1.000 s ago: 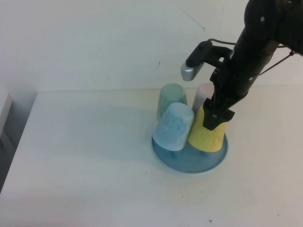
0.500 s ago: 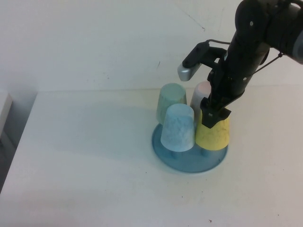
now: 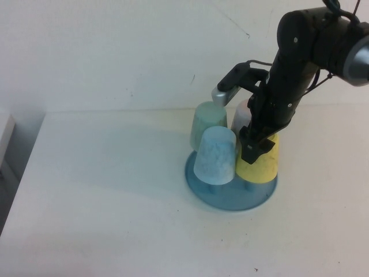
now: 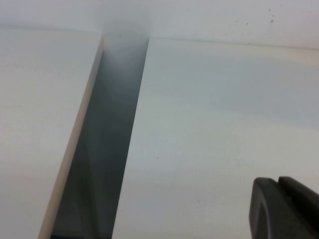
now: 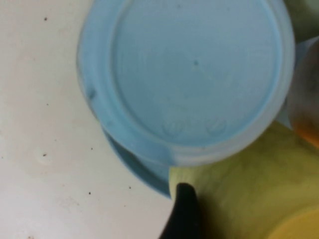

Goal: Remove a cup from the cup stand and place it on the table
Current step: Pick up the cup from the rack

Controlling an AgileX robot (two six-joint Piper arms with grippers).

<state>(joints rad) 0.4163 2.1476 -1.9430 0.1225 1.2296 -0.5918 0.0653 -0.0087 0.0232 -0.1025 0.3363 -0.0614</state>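
Note:
The pale yellow cup [image 3: 262, 167] sits upside down on the round blue cup stand [image 3: 230, 199] at the table's back right. My right gripper [image 3: 253, 151] comes down from above and is open around the cup's side. In the right wrist view one dark finger [image 5: 185, 214] lies against the yellow cup [image 5: 239, 179], and the other finger is out of view. The stand's rim [image 5: 134, 164] shows under the cups. My left gripper [image 4: 278, 183] is shut and empty above the white table [image 4: 209, 124], and it does not show in the high view.
A light blue cup [image 3: 216, 154] stands on the stand touching the yellow one, and fills the right wrist view [image 5: 189, 74]. A pale green cup [image 3: 207, 118] and a pink cup [image 3: 242, 118] stand behind. The white table [image 3: 104, 190] stretches left; a dark gap [image 4: 109, 139] runs along its left edge.
My right gripper moved left and down. The yellow cup and the light blue cup went from tilted to nearly upright on the stand.

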